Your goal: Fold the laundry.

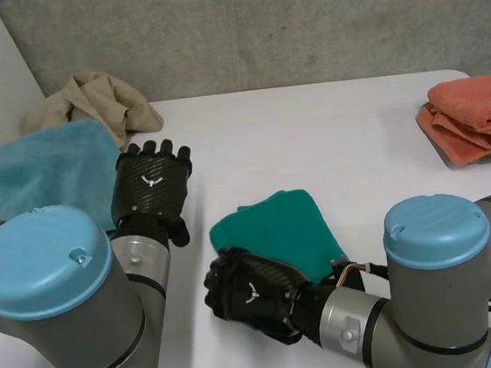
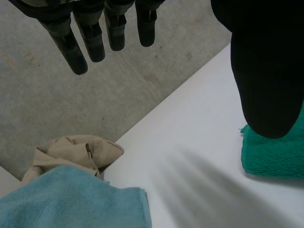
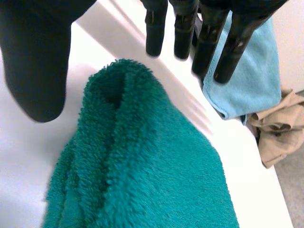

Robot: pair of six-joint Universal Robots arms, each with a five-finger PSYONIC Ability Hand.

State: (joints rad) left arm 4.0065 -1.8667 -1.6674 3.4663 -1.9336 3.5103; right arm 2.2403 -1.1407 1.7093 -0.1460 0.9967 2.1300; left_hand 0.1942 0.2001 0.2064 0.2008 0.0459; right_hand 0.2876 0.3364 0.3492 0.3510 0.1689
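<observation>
My left hand hangs above the white table left of centre in the head view, released, with its fingers straight, the thumb held apart from them, and nothing in its grasp. Past those fingertips, in the left wrist view, a crumpled beige cloth lies at the table's edge, and a light blue towel rests just beside it, touching it. In the head view these two pieces sit in the upper left of the frame, the beige one against the grey wall. My right hand is low in the centre of the head view, over the near end of the green towel, which lies folded on the table at mid-frame. In my right wrist view that hand is slack as well: the fingers reach out straight and the thumb stands off to one side, none of them closed round the towel. The green pile rises in a soft ridge under the palm, between thumb and fingers. It may brush the palm, though I cannot tell from here. A stack of folded orange towels sits at the right edge of the head view, well apart from both hands.
</observation>
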